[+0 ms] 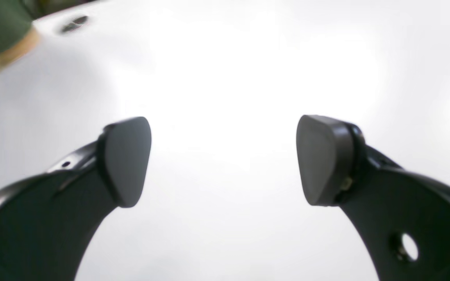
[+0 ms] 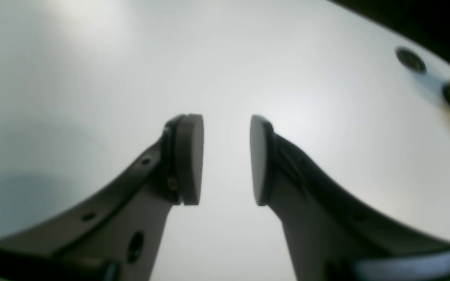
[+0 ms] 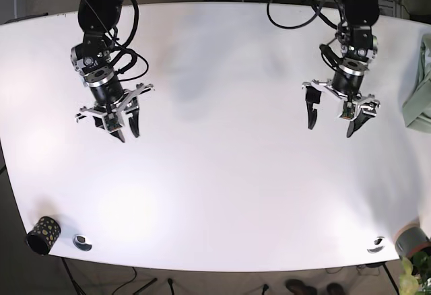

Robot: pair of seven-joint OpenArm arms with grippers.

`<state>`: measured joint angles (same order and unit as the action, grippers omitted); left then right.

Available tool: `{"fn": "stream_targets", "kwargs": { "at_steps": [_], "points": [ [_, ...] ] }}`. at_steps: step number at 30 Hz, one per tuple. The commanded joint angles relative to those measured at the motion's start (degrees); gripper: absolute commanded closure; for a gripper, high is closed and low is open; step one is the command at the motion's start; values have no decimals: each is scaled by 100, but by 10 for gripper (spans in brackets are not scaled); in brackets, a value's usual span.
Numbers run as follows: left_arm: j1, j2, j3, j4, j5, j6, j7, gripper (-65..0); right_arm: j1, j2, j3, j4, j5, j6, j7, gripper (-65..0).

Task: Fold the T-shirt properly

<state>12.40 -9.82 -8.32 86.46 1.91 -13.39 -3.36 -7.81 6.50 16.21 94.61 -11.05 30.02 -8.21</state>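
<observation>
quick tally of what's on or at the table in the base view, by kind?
Claws: 2, the left claw and the right claw, both empty
Pale green garment at the table's edge: 1
Table grommets: 2, one and another
Dark spotted cup: 1
Grey cup: 1
Total: 7

The table has a smooth white top with a soft sheen, catching pale glare patches. At its right edge lies pale green cloth, soft and creased, perhaps the T-shirt. The left gripper has matt dark pads on glossy black, hard-looking arms. The right gripper looks the same, though blurred.
</observation>
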Motion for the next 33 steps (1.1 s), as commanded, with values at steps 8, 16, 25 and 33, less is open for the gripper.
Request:
{"fn": "stream_targets", "kwargs": {
  "at_steps": [8, 16, 25, 33],
  "points": [
    [1656, 503, -61, 1354, -46, 112, -126, -535, -1289, 57, 168, 812, 652, 9, 306, -187],
    [2817, 1057, -69, 2339, -46, 112, 876, -535, -2379, 409, 177, 838, 1751, 9, 306, -187],
    [3810, 1224, -69, 2787, -213, 121, 1448, -535, -3399, 559, 177, 1216, 1830, 9, 306, -187],
    [4610, 1224, -78, 2752, -213, 728, 1439, -535, -4392, 541, 177, 1410, 1830, 27, 315, -187]
  ]
}}
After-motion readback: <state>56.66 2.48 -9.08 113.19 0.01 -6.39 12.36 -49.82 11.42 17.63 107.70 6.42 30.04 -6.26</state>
